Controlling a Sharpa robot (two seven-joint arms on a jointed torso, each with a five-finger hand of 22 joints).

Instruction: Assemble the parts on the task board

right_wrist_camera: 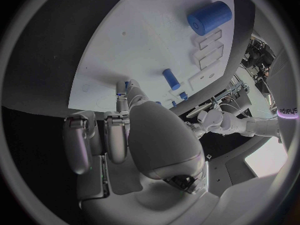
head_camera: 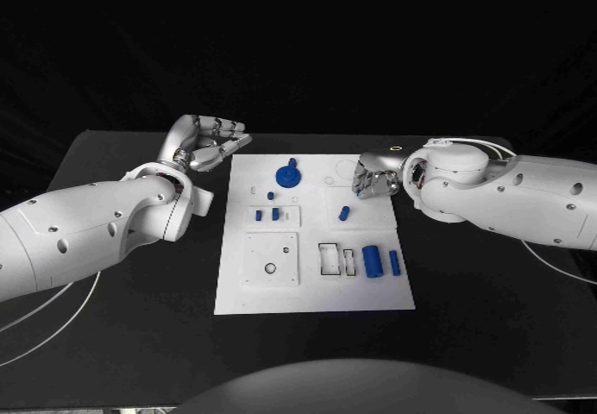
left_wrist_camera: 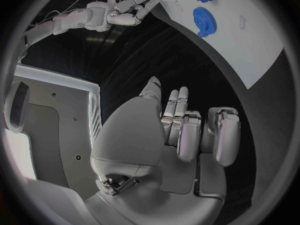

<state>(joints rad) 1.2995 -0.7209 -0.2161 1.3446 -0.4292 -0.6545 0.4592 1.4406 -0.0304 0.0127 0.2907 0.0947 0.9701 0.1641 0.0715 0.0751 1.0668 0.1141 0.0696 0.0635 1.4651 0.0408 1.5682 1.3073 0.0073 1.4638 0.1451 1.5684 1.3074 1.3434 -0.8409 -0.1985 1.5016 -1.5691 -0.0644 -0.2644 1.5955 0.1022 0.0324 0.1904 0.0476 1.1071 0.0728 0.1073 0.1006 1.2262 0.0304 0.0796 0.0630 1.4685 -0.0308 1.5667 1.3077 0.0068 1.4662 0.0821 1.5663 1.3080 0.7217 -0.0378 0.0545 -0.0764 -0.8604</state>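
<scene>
Left hand (left_wrist_camera: pixel 187 135) over dark worktop (left_wrist_camera: pixel 156 50), fingers apart, empty; beyond, white task board (left_wrist_camera: pixel 250 40) bearing blue gear (left_wrist_camera: pixel 202 20); right hand (left_wrist_camera: pixel 128 10) fingertips at board edge.

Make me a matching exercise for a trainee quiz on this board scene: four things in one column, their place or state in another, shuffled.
Things:
1. blue gear
2. large blue cylinder
3. left hand
4. right hand

Places or states:
A. lying near the task board's right edge, beside a slimmer blue pin
B. off the board's far left corner, over the black table, holding nothing
C. on the far part of the board
D. at the board's right edge, fingertips down on it

Pairs: 1-C, 2-A, 3-B, 4-D
</scene>
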